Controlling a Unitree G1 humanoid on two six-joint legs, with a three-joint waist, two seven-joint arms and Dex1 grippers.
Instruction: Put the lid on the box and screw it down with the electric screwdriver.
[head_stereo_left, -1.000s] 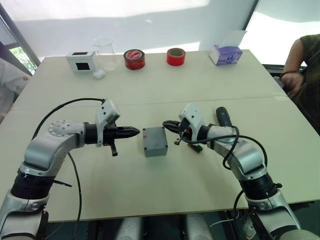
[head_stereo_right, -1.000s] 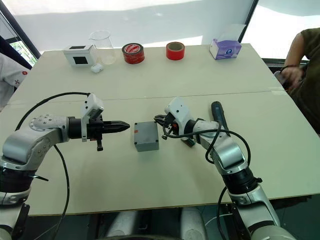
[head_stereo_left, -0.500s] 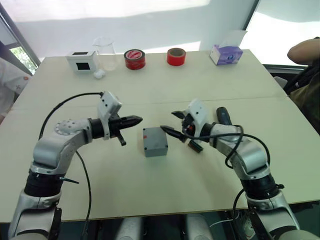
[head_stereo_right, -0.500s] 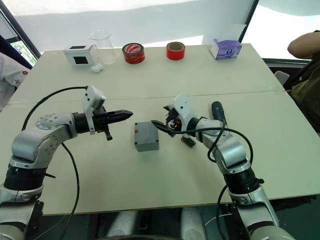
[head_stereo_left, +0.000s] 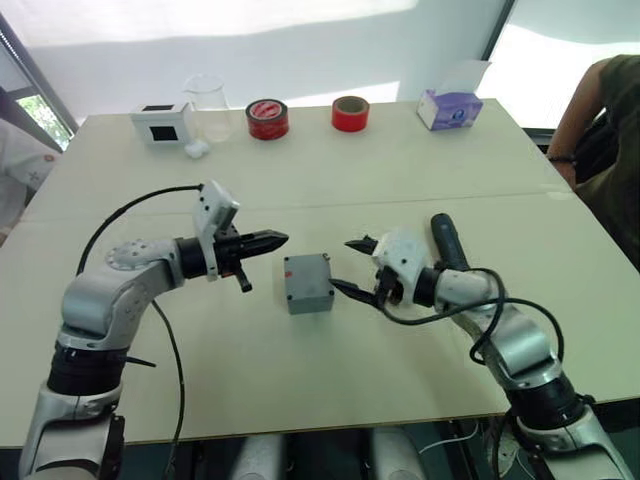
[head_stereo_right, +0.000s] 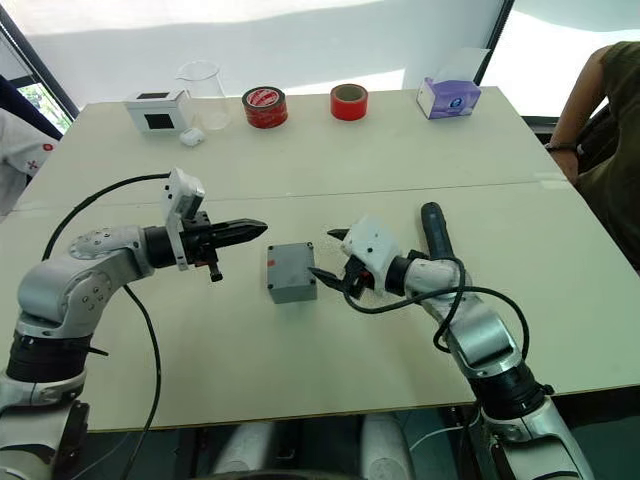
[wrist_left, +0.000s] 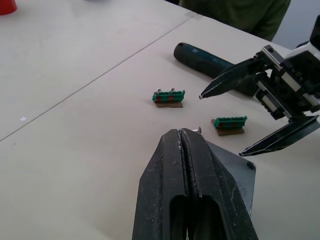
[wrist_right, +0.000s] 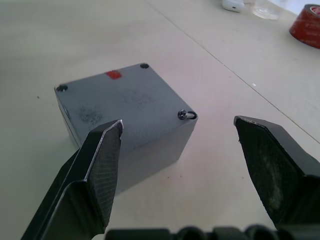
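A: Where is the box (head_stereo_left: 308, 283) now?
B: On the table (head_stereo_left: 300, 180) between both grippers, its lid (wrist_right: 127, 97) already seated on top. A screw sits loose in one corner hole.

A: What changes?
B: The right gripper (head_stereo_left: 357, 267), nearly closed a second ago, now spreads its fingers wide just beside the box. The left gripper (head_stereo_left: 268, 240) stays pinched shut, empty, close on the other side.

A: Meaning?
B: Probably a grasp of the loose screw. The electric screwdriver (head_stereo_left: 447, 241) lies untouched behind the right gripper, so screwing is yet to come.
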